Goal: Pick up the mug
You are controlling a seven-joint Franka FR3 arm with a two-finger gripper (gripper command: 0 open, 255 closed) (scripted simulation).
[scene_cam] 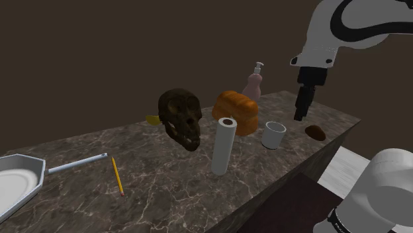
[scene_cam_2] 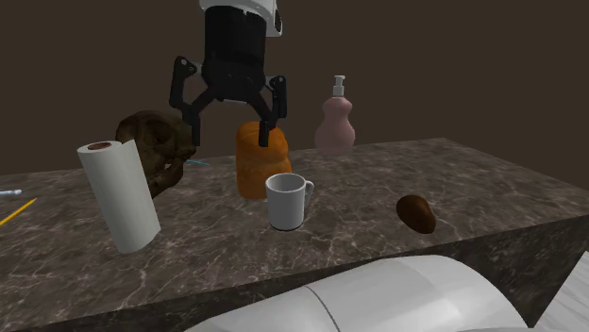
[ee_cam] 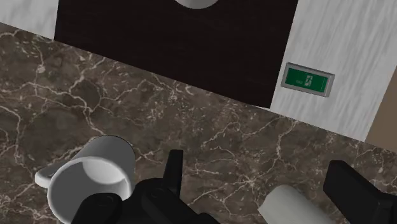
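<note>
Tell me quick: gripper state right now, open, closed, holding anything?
Gripper: open, holding nothing; it hangs clear of the white mug on the counter.

I'm working in dim, even light. The wall (scene_cam: 99, 53) reads dark brown and the counter (scene_cam: 172, 185) murky. The pale mug (scene_cam_2: 286, 201) catches a soft glow, and its shadow is faint.
</note>
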